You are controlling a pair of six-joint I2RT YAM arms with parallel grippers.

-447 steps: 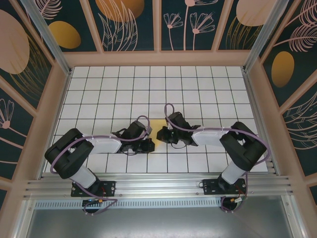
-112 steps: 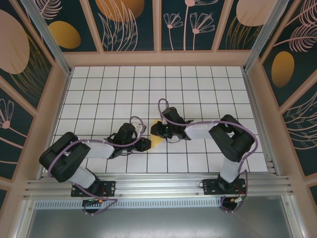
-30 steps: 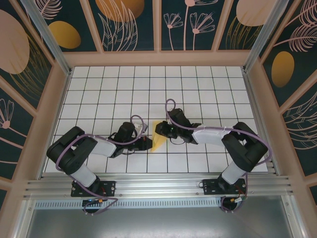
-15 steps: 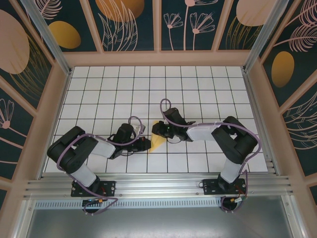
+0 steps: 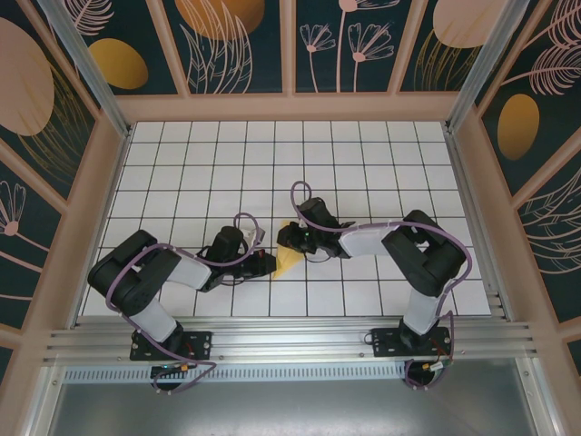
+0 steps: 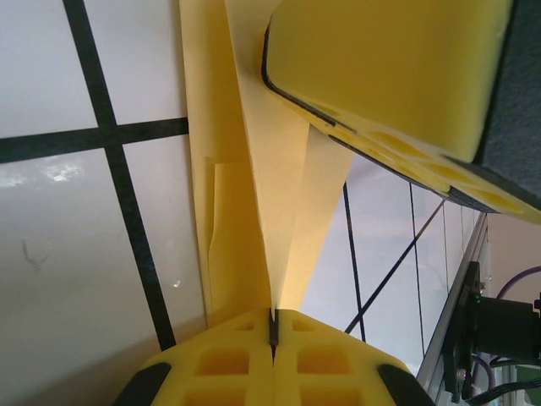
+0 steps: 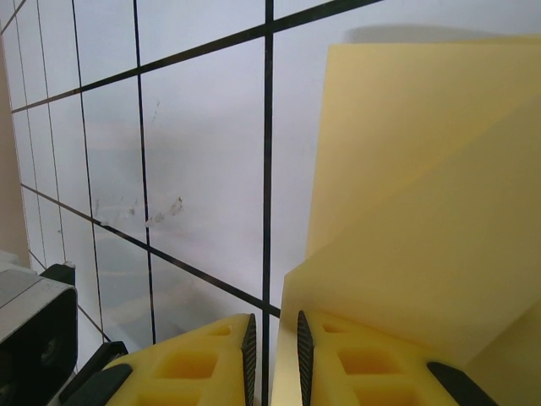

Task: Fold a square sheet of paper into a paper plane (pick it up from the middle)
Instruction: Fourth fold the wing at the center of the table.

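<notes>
Top external: paper sits on the counter mid-way between the two arms. It's a narrow yellow wedge with its long axis running roughly near-to-far, and it seems to taper toward the near end. Left jaws come at it from the left, right jaws from the right and slightly farther out. Both are right at it, so neither arm is meaningfully nearer. Left wrist: left jaws are clenched on the paper, pinching one edge at the very tips, and the layers run straight out ahead along the jaw line. A yellow pad of the right arm sits over the far part. Right wrist: right jaws are ajar by a narrow slit, with a grid line visible through it and the paper's edge in the gap. The paper reaches into that slit from the right, its edge between the two fingers. My read is that the next fold turns on the left pinch working against that pad as anchor. The paper is thin, plain yellow, with several overlapped flaps and sharp creases, not yet a finished dart.
</notes>
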